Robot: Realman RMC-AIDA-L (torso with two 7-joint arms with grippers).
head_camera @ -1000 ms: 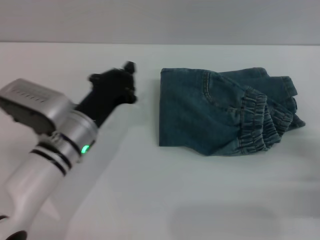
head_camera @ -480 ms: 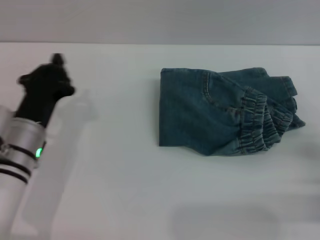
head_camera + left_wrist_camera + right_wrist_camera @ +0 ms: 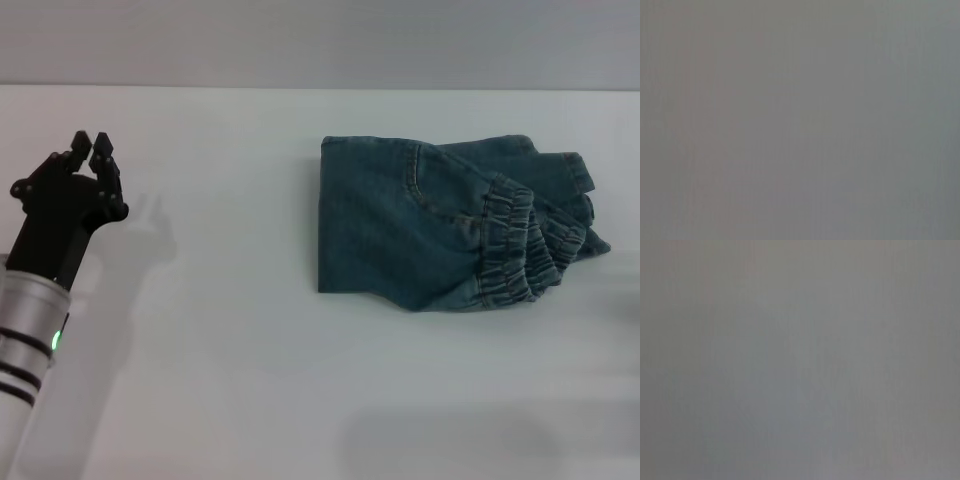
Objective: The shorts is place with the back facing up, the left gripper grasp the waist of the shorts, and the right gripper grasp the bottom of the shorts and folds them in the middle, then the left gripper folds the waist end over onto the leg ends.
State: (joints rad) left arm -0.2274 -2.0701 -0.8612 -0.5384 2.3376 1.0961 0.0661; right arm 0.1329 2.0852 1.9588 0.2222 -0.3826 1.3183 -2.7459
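The shorts lie folded on the white table at centre right in the head view. The waist of the shorts, a puckered elastic band, rests at the right end on top of the leg ends, which stick out behind it. The fold forms the straight left edge. My left gripper hangs far off to the left of the shorts, its fingertips close together with nothing between them. The right gripper is out of view. Both wrist views show only plain grey.
The table's far edge runs across the back, with a grey wall behind it. Bare white tabletop lies between my left arm and the shorts.
My left arm has swung away from beside the shorts to the far left of the table. The shorts have not moved.
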